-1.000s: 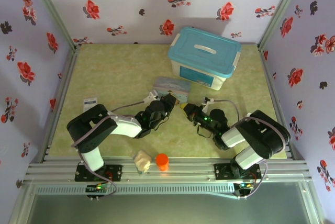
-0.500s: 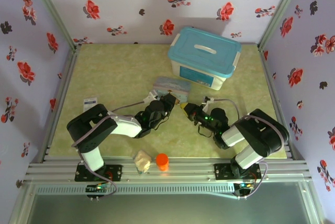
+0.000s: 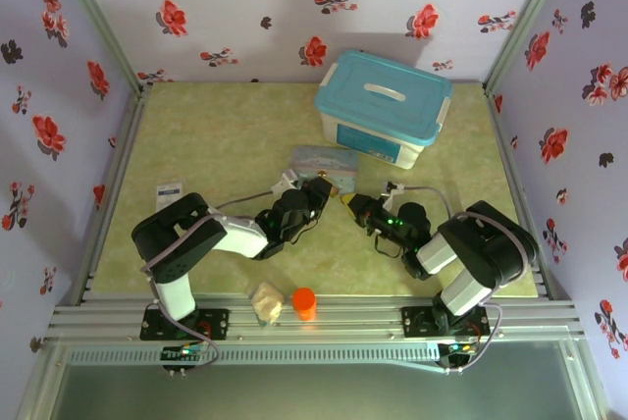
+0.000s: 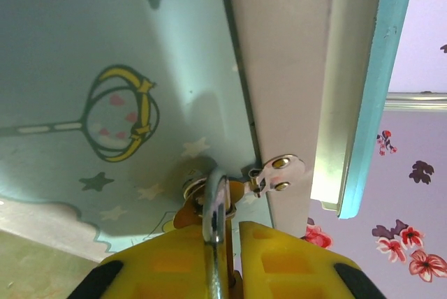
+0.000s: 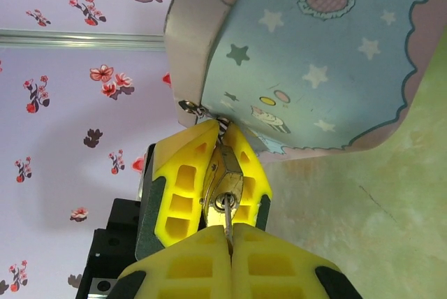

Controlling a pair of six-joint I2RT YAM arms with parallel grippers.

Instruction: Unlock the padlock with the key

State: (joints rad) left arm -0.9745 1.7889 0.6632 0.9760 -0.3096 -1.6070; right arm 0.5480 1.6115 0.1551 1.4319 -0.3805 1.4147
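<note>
Right wrist: tiny brass padlock (image 5: 225,172), grey key (image 5: 228,219) against it

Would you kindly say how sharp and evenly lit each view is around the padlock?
Right wrist: padlock and key sharp, evenly lit. Left wrist: soft shadow on the tin beside the shackle, yellow jaws blurred. Top external: bright and even, both tiny.

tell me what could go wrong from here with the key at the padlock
1. The key is a thin sliver pinched at the very tips of the right gripper. A turn may make it slip or twist between the pads.
2. The padlock, clamped by the left gripper, hangs on the hasp of the tin. Twisting force could drag the tin or wrench the hasp.
</note>
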